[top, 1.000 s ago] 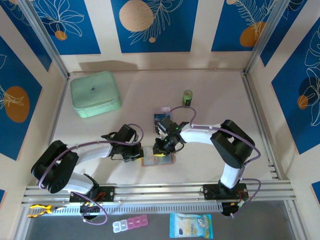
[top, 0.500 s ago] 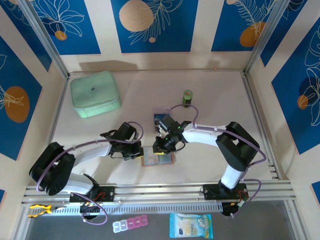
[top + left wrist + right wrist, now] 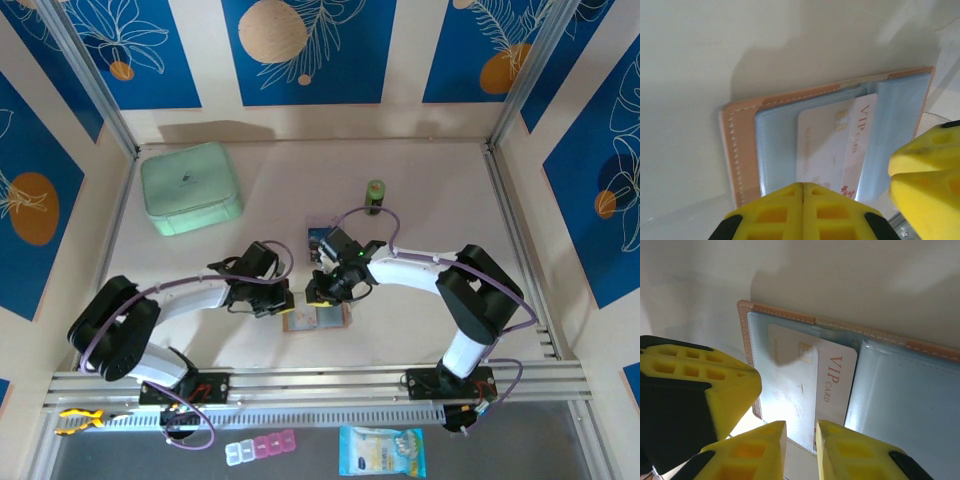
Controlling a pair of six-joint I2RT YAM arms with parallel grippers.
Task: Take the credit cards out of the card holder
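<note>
Since the earlier frames the left end effector (image 3: 282, 301) has shifted only slightly at the open card holder (image 3: 318, 319) on the table (image 3: 420, 180), beside the right end effector (image 3: 320, 293); from above, both hide part of it. The left fingers are pressed together at the holder's tan border; the right fingers stand a narrow gap apart over the white VIP credit card (image 3: 805, 375), half tucked in the grey-blue pocket; whether they pinch it I cannot tell. Another card (image 3: 321, 237) lies just behind, partly covered by the right arm.
</note>
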